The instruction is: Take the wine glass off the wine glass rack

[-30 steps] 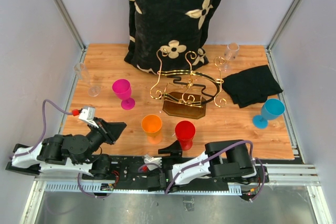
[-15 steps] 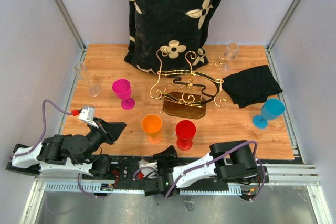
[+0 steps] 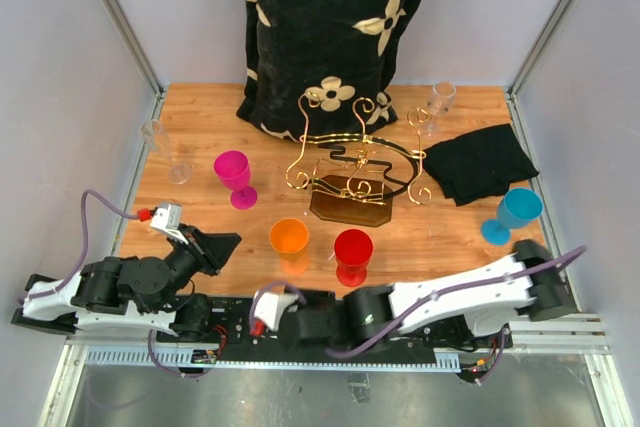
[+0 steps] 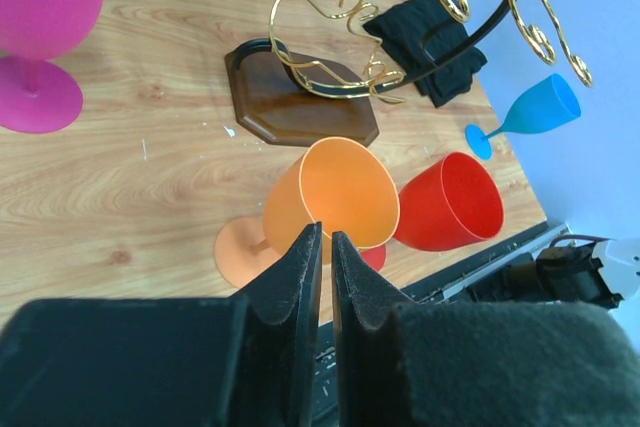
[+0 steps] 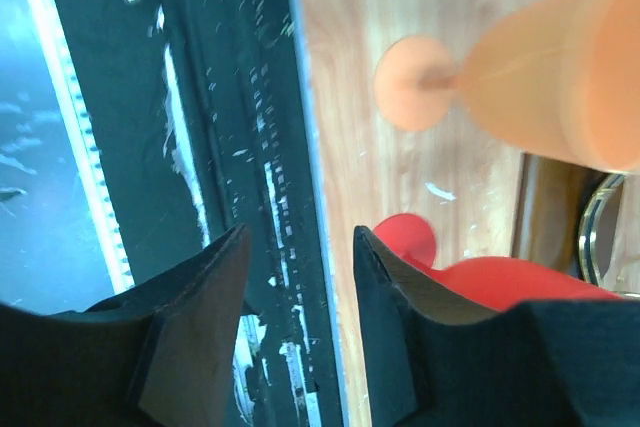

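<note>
The gold wire wine glass rack (image 3: 355, 162) stands on its dark brown base (image 4: 290, 97) mid-table. I see no glass clearly hanging on it. A clear wine glass (image 3: 438, 99) is by its back right curl; whether it touches the rack I cannot tell. My left gripper (image 4: 325, 237) is shut and empty, high at the front left (image 3: 225, 244), pointing at the orange glass (image 4: 335, 192). My right gripper (image 5: 300, 247) is open and empty over the table's front edge. Its arm (image 3: 450, 297) lies stretched along the front rail.
Orange (image 3: 289, 237), red (image 3: 352, 247), pink (image 3: 233, 169) and blue (image 3: 517, 209) glasses stand around the rack. Another clear glass (image 3: 160, 142) is at the left edge. A black cloth (image 3: 485, 162) lies right of the rack, and a black flowered pillow (image 3: 330, 27) stands behind it.
My right arm has unfolded and swung left along the front rail, its gripper rising, and its jaws have narrowed somewhat. The left arm and the glasses have not moved.
</note>
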Robot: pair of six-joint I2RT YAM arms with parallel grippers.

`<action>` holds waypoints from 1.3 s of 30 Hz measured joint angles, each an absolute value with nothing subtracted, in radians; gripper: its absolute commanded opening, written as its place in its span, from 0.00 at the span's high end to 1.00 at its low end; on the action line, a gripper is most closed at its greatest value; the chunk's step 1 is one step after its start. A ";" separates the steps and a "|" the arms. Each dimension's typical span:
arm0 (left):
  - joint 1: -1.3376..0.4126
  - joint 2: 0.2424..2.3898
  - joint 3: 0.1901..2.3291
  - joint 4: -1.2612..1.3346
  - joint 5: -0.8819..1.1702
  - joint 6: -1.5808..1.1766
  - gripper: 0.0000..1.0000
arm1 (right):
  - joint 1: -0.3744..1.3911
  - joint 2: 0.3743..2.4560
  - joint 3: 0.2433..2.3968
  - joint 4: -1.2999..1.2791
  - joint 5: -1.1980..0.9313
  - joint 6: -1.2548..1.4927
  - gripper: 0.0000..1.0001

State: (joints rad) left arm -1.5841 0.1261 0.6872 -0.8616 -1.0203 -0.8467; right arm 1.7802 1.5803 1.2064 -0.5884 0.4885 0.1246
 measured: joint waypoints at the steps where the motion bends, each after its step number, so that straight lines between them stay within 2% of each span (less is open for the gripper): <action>1: -1.584 0.126 0.685 -0.860 -1.021 -0.846 0.86 | 1.758 1.527 1.230 -0.604 0.454 0.118 0.50; 3: -1.584 0.127 0.678 -0.856 -1.021 -0.847 0.87 | 1.701 1.431 1.270 -0.619 0.409 0.094 0.46; 8: -1.584 0.154 0.675 -0.841 -1.028 -0.847 0.86 | 1.510 1.180 1.327 -0.594 0.339 0.012 0.12; 10: -1.584 0.198 0.675 -0.812 -1.037 -0.841 0.84 | 1.399 1.085 1.337 -0.565 0.289 -0.010 0.01; 13: -1.584 0.294 0.698 -0.785 -1.058 -0.824 0.83 | 1.126 1.029 1.405 -0.555 0.199 0.004 0.01; 17: -1.584 0.500 0.830 -0.765 -1.095 -0.769 0.81 | 0.757 1.112 1.551 -0.561 0.045 0.050 0.02; 21: -1.551 0.684 1.013 -0.678 -1.095 -0.648 0.80 | 0.547 1.238 1.601 -0.548 -0.091 0.096 0.02; 23: -1.443 0.744 1.072 -0.607 -1.024 -0.558 0.79 | 0.483 1.297 1.600 -0.551 -0.118 0.124 0.02; 25: -1.242 0.838 1.155 -0.543 -0.852 -0.471 0.79 | 0.422 1.346 1.602 -0.560 -0.138 0.156 0.02; 28: -0.995 0.945 1.242 -0.506 -0.698 -0.414 0.80 | 0.379 1.376 1.620 -0.585 -0.147 0.185 0.02; 36: -0.410 1.314 1.566 -0.459 -0.262 -0.328 0.83 | 0.333 1.322 1.620 -0.585 -0.134 0.199 0.02; 39: -0.245 1.373 1.591 -0.471 -0.189 -0.333 0.82 | 0.282 1.286 1.590 -0.581 -0.126 0.198 0.02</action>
State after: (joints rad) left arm -0.2455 1.3727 1.5913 -0.4706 -0.1890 -0.3332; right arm 0.2825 1.2858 1.5898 -0.5808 -0.1261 0.1982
